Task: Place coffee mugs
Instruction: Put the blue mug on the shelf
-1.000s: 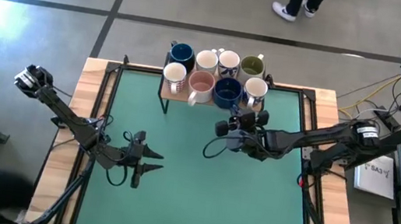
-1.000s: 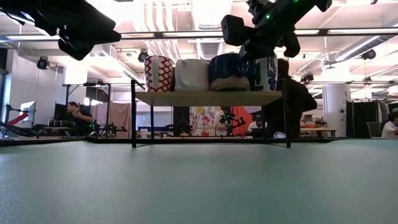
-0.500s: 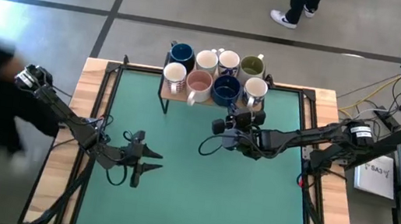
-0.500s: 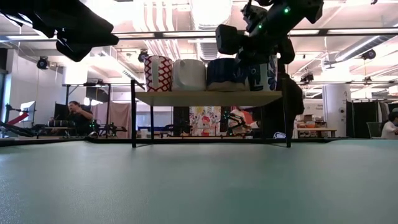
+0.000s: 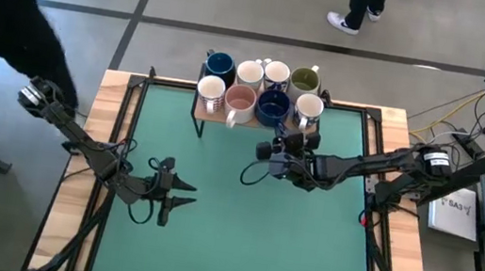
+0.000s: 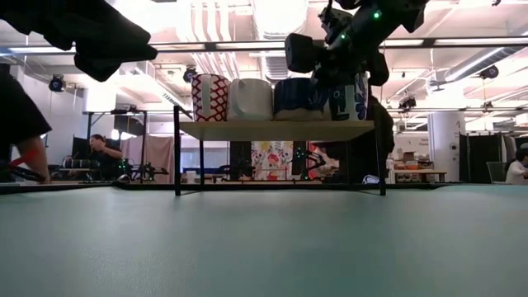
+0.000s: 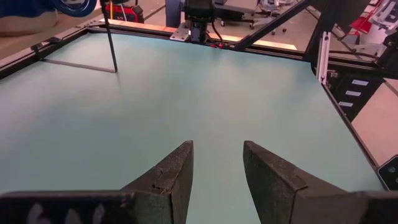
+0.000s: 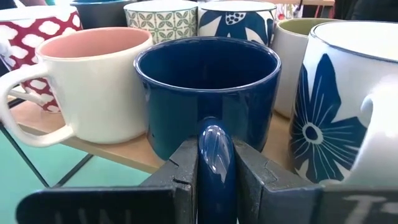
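Eight mugs stand in two rows on a small wooden shelf (image 5: pixel 215 117) at the table's far edge. The front row holds a red-patterned mug (image 5: pixel 211 88), a pink-inside mug (image 5: pixel 243 102), a dark blue mug (image 5: pixel 272 109) and a blue-flower mug (image 5: pixel 309 108). Behind them are another dark blue mug (image 5: pixel 220 64), two patterned white ones and an olive-inside mug (image 5: pixel 305 78). My right gripper (image 5: pixel 273 137) is just in front of the shelf, shut on the front dark blue mug (image 8: pixel 208 87). My left gripper (image 5: pixel 188 194) hovers open over the mat's left-middle part, touching nothing. My right gripper pinches the dark blue mug's handle (image 8: pixel 216 163) between its two fingers (image 8: pixel 184 171), one on each side of the loop. It comes roughly level from the table's near side. The mug is upright, its base on the wooden shelf (image 8: pixel 118 152) between the pink-inside mug and the blue-flower mug.
The shelf stands on thin black legs (image 7: pixel 111 37) at the far edge. Green mat (image 5: pixel 237 239) lies open across the middle and near parts. A person in dark clothes (image 5: pixel 4 7) moves by the table's left far corner; another person's feet (image 5: pixel 347 15) show beyond the far edge.
My right gripper has shifted slightly toward the table's left and the shelf, carrying the dark blue mug with it. A person has come into view at the left far corner.
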`<state>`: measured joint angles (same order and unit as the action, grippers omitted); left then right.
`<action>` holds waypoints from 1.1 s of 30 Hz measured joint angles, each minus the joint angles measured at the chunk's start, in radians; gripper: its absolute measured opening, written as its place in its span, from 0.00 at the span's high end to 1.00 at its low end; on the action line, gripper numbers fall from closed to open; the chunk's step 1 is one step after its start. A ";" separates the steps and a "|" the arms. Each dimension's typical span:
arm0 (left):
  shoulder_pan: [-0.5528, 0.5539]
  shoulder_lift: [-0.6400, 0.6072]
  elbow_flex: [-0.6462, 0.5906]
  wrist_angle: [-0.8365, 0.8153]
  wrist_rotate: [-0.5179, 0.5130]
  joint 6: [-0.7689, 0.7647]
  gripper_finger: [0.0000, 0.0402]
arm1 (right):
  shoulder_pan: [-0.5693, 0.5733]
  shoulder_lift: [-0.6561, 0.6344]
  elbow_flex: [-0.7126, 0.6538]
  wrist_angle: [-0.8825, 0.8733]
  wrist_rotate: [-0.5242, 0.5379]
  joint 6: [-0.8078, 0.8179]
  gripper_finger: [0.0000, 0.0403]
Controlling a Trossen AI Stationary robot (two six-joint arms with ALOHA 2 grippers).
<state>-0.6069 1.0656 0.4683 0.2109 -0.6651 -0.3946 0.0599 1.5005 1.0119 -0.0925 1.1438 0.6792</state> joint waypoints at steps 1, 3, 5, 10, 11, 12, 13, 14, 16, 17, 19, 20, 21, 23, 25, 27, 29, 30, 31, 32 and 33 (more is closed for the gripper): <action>0.000 -0.001 0.000 -0.002 0.000 0.000 0.69 | -0.002 0.000 0.000 0.007 -0.002 -0.009 0.87; 0.000 -0.003 0.000 -0.003 0.000 0.000 0.69 | -0.008 0.000 0.000 0.020 -0.005 -0.026 0.87; 0.000 -0.005 0.000 -0.005 0.000 0.000 0.69 | -0.012 0.000 0.000 0.025 -0.008 -0.036 0.87; 0.000 -0.014 0.000 -0.023 -0.005 -0.006 0.69 | -0.018 0.001 0.000 0.027 -0.008 -0.037 0.87; 0.000 -0.016 0.000 -0.024 -0.005 -0.008 0.69 | -0.018 0.001 0.000 0.027 -0.008 -0.037 0.87; 0.000 -0.016 0.000 -0.028 -0.005 -0.011 0.69 | -0.017 0.001 0.000 0.027 -0.008 -0.037 0.87; 0.000 -0.016 0.000 -0.028 -0.005 -0.011 0.69 | -0.017 0.001 0.000 0.027 -0.008 -0.037 0.87; 0.000 -0.016 0.000 -0.028 -0.005 -0.011 0.69 | -0.014 0.001 0.000 0.027 -0.009 -0.037 0.87; 0.000 -0.017 0.000 -0.028 -0.005 -0.011 0.69 | -0.013 0.001 0.000 0.028 -0.014 -0.039 0.86; 0.000 -0.017 0.000 -0.028 -0.005 -0.012 0.69 | -0.013 0.001 0.000 0.028 -0.015 -0.043 0.85; 0.000 -0.017 0.000 -0.028 -0.005 -0.014 0.69 | -0.013 0.001 0.000 0.029 -0.017 -0.052 0.82; 0.000 -0.018 0.000 -0.028 -0.006 -0.015 0.69 | -0.013 0.000 0.000 0.029 -0.020 -0.053 0.81; 0.000 -0.018 0.000 -0.028 -0.006 -0.016 0.69 | -0.012 0.000 0.000 0.028 -0.022 -0.058 0.79; 0.000 -0.020 0.000 -0.028 -0.006 -0.018 0.69 | -0.012 0.000 0.000 0.028 -0.030 -0.074 0.76; 0.000 -0.021 0.000 -0.028 -0.007 -0.021 0.69 | -0.012 -0.004 0.000 0.027 -0.042 -0.090 0.72; 0.000 -0.021 0.000 -0.028 -0.007 -0.026 0.69 | -0.012 -0.009 0.006 0.026 -0.069 -0.092 0.69; 0.000 -0.021 0.000 -0.028 -0.008 -0.032 0.69 | -0.012 -0.015 0.012 0.027 -0.100 -0.098 0.65; 0.000 -0.021 0.000 -0.028 -0.008 -0.034 0.69 | -0.012 -0.019 0.014 0.028 -0.110 -0.101 0.64; 0.000 -0.021 0.000 -0.028 -0.008 -0.036 0.69 | -0.012 -0.021 0.014 0.028 -0.118 -0.101 0.62; 0.000 -0.021 0.000 -0.027 -0.008 -0.037 0.69 | -0.012 -0.024 0.014 0.028 -0.128 -0.102 0.61; 0.000 -0.021 0.000 -0.027 -0.008 -0.038 0.69 | -0.012 -0.027 0.014 0.025 -0.141 -0.102 0.59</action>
<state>-0.6069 1.0443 0.4683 0.1841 -0.6727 -0.4324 0.0479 1.4738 1.0260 -0.0672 1.0028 0.5770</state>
